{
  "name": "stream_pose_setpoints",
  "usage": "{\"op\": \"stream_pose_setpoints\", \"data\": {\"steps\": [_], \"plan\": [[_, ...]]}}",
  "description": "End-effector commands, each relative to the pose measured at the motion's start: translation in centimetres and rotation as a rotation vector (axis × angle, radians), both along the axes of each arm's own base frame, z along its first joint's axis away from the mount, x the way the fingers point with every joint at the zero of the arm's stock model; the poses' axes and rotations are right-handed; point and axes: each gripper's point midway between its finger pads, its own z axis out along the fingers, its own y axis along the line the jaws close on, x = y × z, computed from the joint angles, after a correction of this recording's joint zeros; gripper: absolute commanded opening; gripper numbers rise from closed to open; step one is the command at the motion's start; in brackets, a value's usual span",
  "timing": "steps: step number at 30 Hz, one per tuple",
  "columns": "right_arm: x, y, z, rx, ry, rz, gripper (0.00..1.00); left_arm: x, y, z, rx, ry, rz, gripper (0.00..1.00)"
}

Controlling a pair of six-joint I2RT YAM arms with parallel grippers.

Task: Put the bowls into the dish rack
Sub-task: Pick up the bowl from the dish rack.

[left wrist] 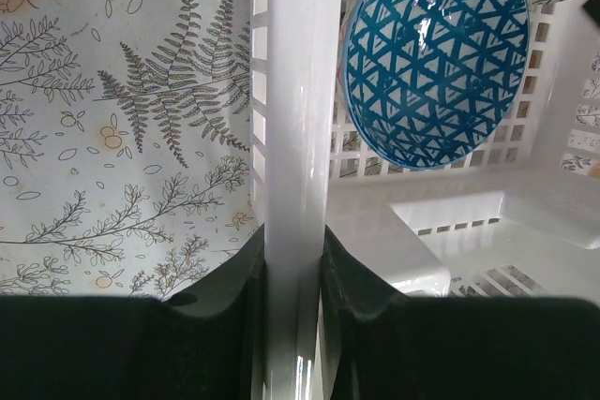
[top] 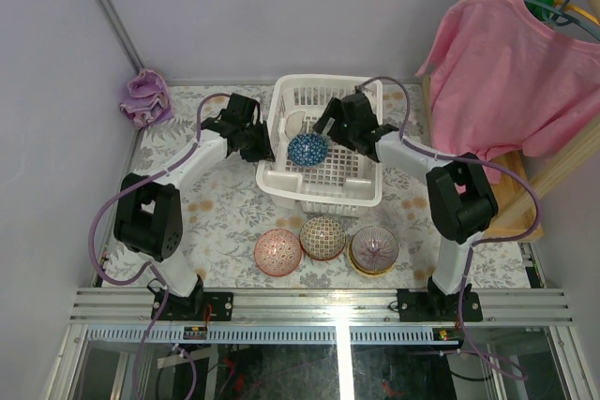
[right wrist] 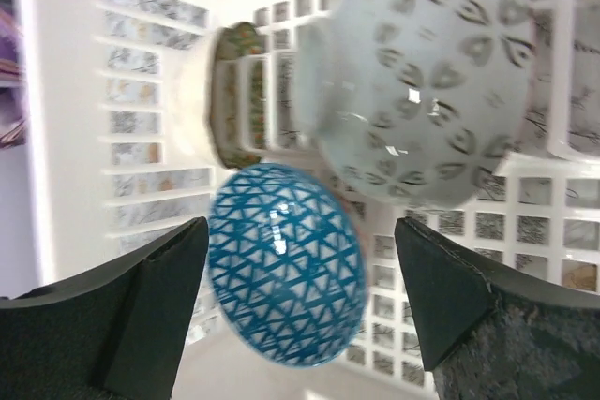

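The white dish rack [top: 349, 185] stands at the table's middle back. In it a blue-white netted bowl [top: 307, 149] stands on edge, with a whitish bowl [top: 294, 124] behind it. My left gripper [top: 264, 145] is shut on the rack's left wall [left wrist: 292, 138]; the blue bowl [left wrist: 436, 58] shows just inside. My right gripper [top: 326, 126] hangs open over the rack; the blue bowl [right wrist: 286, 264] lies between and beyond its fingers, untouched, beside a whitish leaf-patterned bowl [right wrist: 422, 81]. In front of the rack stand a pink bowl [top: 277, 252], a tan netted bowl [top: 322, 237] and a yellow bowl with a purple-patterned inside [top: 374, 249].
A purple cloth [top: 145, 97] lies at the table's back left corner. A pink shirt [top: 516, 72] hangs on a wooden stand at the right. A tan-rimmed bowl [right wrist: 234, 96] stands on edge at the rack's far wall.
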Motion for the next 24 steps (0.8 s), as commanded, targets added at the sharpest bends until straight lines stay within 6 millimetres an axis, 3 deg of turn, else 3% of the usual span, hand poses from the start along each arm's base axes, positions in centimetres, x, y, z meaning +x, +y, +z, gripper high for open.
{"op": "stream_pose_setpoints", "data": {"steps": [1,14,24], "plan": [[-1.0,0.8,1.5,-0.065,0.097,0.126,0.88,0.5,0.8,0.6,0.015,-0.022,0.03,0.19],[-2.8,0.1,-0.3,-0.262,0.201,0.17,0.85,0.3,0.7,1.4,-0.005,-0.033,0.033,0.19],[-2.0,3.3,-2.5,-0.297,0.21,0.206,0.66,0.0,0.7,1.5,-0.003,-0.033,0.03,0.19]]}}
